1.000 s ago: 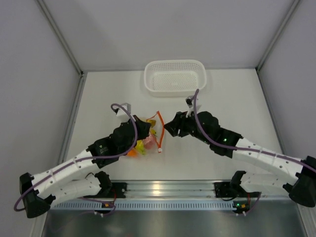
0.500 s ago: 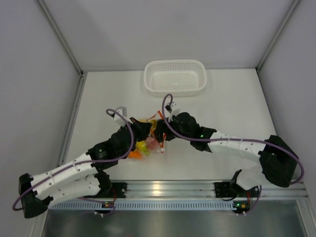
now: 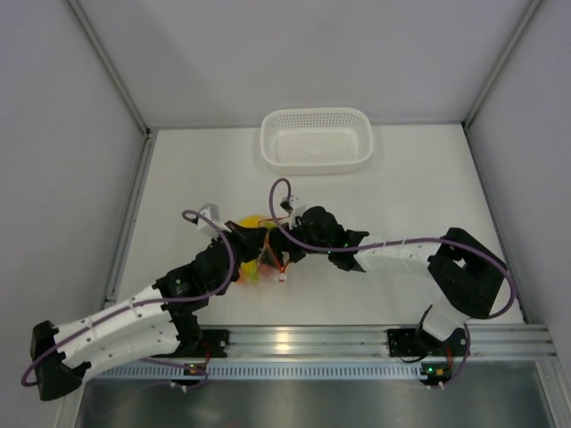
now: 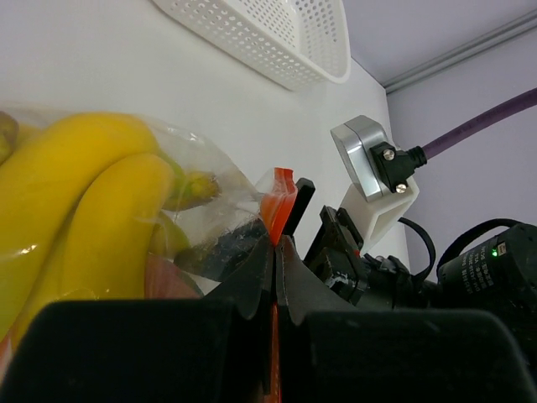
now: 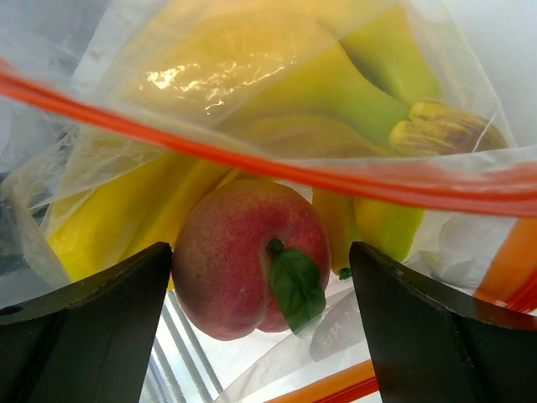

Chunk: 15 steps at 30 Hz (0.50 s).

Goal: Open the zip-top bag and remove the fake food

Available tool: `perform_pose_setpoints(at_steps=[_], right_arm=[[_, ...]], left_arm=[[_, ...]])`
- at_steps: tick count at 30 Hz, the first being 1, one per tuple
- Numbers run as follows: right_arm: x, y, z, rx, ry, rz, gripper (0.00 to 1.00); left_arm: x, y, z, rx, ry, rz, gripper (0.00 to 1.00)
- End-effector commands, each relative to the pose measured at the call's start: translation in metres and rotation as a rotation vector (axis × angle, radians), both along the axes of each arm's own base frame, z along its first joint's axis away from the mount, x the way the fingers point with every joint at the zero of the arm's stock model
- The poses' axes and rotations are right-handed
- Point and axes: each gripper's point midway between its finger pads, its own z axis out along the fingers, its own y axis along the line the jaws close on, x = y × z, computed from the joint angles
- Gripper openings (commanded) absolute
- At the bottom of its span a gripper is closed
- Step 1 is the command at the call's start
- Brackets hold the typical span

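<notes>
My right gripper (image 5: 260, 252) came in from 3 o'clock, its jaws now wide and empty on both sides of the peach (image 5: 247, 273) inside the zip-top bag (image 3: 261, 252), 7 o'clock from the basket (image 3: 268, 147). The left gripper (image 4: 275, 243) stays pinched on the zip strip (image 4: 279, 197); I think removal can start.

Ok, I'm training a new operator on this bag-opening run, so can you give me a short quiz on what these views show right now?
1. True or false: the left gripper is shut on the orange-red zip strip of the zip-top bag.
2. Which fruit shows between the open fingers of the right gripper in its wrist view? A) a banana bunch B) the peach C) an orange fruit
3. Fill in: the white basket stands at the ___ edge of the table, apart from the bag.
Key: 1 true; 2 B; 3 far.
</notes>
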Motion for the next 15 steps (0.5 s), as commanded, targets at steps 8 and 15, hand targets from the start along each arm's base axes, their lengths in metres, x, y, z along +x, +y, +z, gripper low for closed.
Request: perform_pose_setpoints(at_steps=[8, 15], right_arm=[[-0.012, 0.024, -0.002, 0.065, 0.075, -0.002, 0.85], [-0.024, 0.025, -0.002, 0.112, 0.143, -0.032, 0.87]], left_arm=[[0.002, 0.012, 0.003, -0.093, -0.025, 0.068, 0.00], [0.001, 0.017, -0.004, -0.102, -0.023, 0.094, 0.00]])
